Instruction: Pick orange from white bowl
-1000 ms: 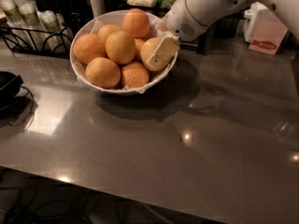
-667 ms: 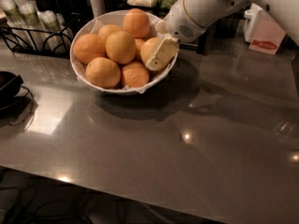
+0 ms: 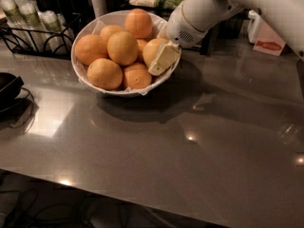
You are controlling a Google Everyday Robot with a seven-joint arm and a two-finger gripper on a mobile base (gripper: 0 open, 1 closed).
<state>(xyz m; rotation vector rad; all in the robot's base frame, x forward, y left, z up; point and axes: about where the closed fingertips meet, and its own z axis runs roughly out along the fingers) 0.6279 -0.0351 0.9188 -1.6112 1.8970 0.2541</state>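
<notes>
Camera view. We note a glossy grey-brown countertop (image 3: 190, 156) filling most of the frame. The room is dim, and small bright lamp reflections dot the surface.

The wide shallow white bowl (image 3: 85, 31), paper-lined at its rim, sits on the counter toward the upper left, heaped with oranges. Its dark reflection spreads on the counter just below it. The large pale yellow-orange orange (image 3: 153, 49) lies at the bowl's right side, close to the rim.

The cream-coloured gripper (image 3: 164, 59), on the white robot arm (image 3: 213, 6), reaches in from the upper right. It rests against that orange's right face, over the rim. It is partly open, not clamped.

Behind, at far left, a black wire rack (image 3: 33, 37) holds pale cups. A white carton with a red label (image 3: 266, 39) stands at the right. A black object (image 3: 7, 87) sits at the counter's left edge.
</notes>
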